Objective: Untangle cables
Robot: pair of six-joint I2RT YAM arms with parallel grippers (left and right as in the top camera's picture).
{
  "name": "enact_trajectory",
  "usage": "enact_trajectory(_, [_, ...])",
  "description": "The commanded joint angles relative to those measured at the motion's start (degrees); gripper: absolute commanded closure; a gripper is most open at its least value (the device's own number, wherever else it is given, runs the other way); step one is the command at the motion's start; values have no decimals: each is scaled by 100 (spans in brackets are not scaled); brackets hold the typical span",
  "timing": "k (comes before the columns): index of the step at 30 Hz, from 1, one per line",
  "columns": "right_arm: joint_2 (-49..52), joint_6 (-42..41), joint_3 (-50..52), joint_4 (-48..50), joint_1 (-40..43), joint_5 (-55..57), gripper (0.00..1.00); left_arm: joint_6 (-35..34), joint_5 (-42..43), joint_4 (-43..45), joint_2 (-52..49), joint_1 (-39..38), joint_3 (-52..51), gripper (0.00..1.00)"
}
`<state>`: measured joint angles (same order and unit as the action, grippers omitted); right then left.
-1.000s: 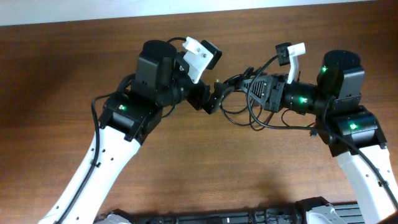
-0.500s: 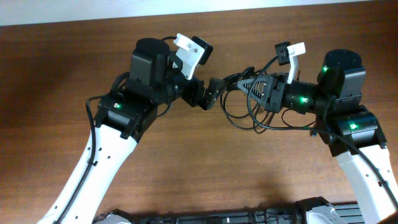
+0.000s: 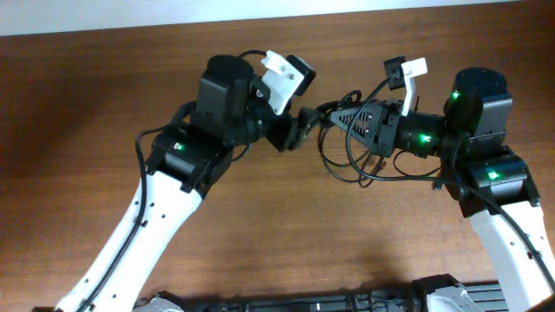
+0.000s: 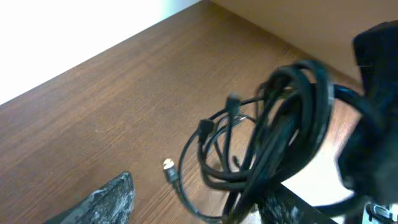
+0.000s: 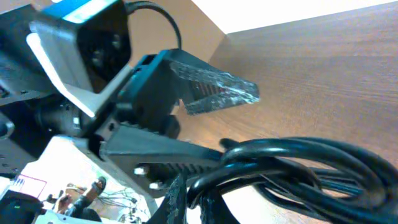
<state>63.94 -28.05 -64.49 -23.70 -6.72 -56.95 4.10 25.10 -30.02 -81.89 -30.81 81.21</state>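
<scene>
Above the table (image 3: 87,104), the right gripper (image 3: 344,116) pinches the cables (image 4: 283,134) aloft (loops dangling beneath), probably so the left gripper (image 3: 302,126), fingers spread wide just beside them, can pick out one strand.

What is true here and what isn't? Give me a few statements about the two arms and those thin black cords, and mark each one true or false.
1. The thin black cables lie straightened out in neat parallel rows. False: they are bunched in tangled loops.
2. The right gripper is shut on the thin black cables. True.
3. The tabletop is white plastic. False: it is a brown wooden table.
4. The left gripper is open, with its fingers spread apart. True.
</scene>
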Motion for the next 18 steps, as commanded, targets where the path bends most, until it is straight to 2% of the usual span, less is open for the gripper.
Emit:
enact_trajectory(1, [-63,125,-20,87,0,-459,96,74,125,175,-275,-96,92,39])
enact_trajectory(6, [-63,125,-20,87,0,-457,96,74,256,348,-459,-184,92,47])
enact_trajectory(8, [-63,125,-20,87,0,-457,96,76,645,452,-459,-184,92,45])
enact_trajectory(9, [-63,125,-20,87,0,-457,96,85,839,509,-459,-184,92,40])
enact_trajectory(12, [-63,125,-20,87,0,-457,96,337,1119,511,-459,-184,92,41])
enact_trajectory(18, [-63,98,-20,107,0,-457,96,337,1117,612,-459,-254,92,70])
